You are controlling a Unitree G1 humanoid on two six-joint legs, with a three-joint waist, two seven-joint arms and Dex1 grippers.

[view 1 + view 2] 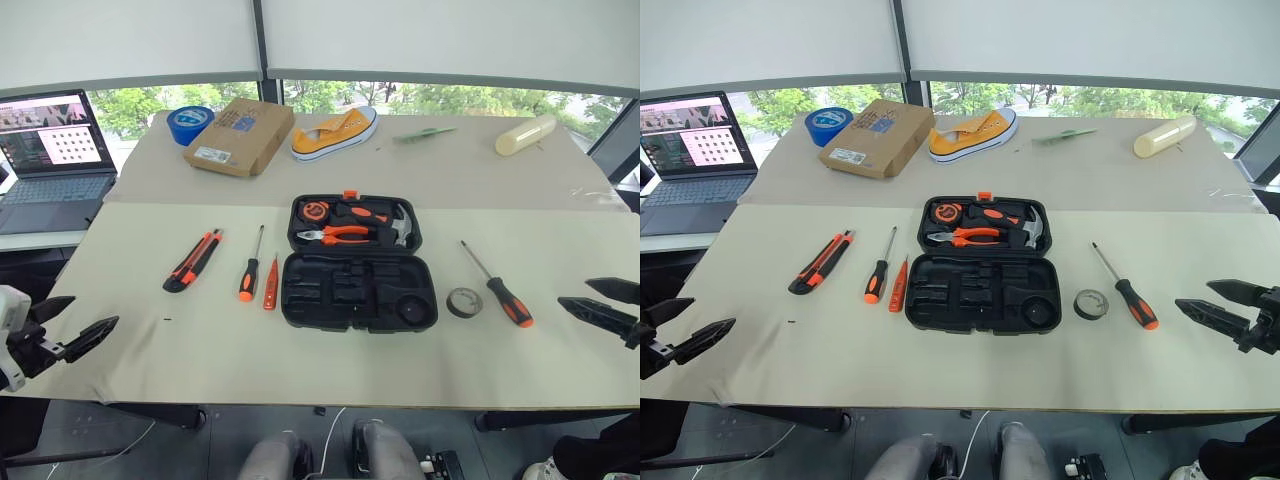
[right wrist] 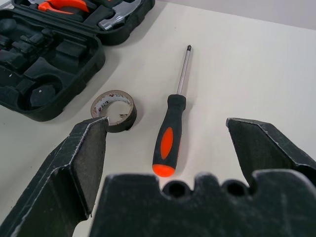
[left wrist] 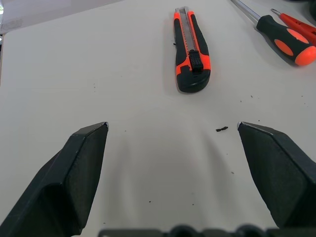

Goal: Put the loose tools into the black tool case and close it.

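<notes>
Left eye view: black tool case (image 1: 360,265) lies open at frame centre on the paper-covered table (image 1: 330,370), lid half at the back holding pliers (image 1: 335,234), hammer (image 1: 395,228) and tape measure (image 1: 315,211); front half shows empty recesses. Left of the case, in a row: utility knife (image 1: 193,260) farthest left, black-handled screwdriver (image 1: 250,265), thin orange tester (image 1: 270,283) just beside the case. Right of the case: small tape roll (image 1: 464,302), then a second screwdriver (image 1: 497,284), handle toward the lower right.

Left gripper (image 1: 62,325) hangs at the lower-left edge, jaws spread wide, nothing between them. Right gripper (image 1: 600,301) at the right edge, likewise spread and empty.

Left wrist view: knife lies ahead of the fingers, well apart. Right wrist view: screwdriver and tape roll lie just ahead between the fingers.

Step in hand, by my reading: none loaded yet; first pick pending. Next move calls for lowering a gripper onto a tool — left onto one of those left of the case — closing across its narrow width, then matching it to its recess.
</notes>
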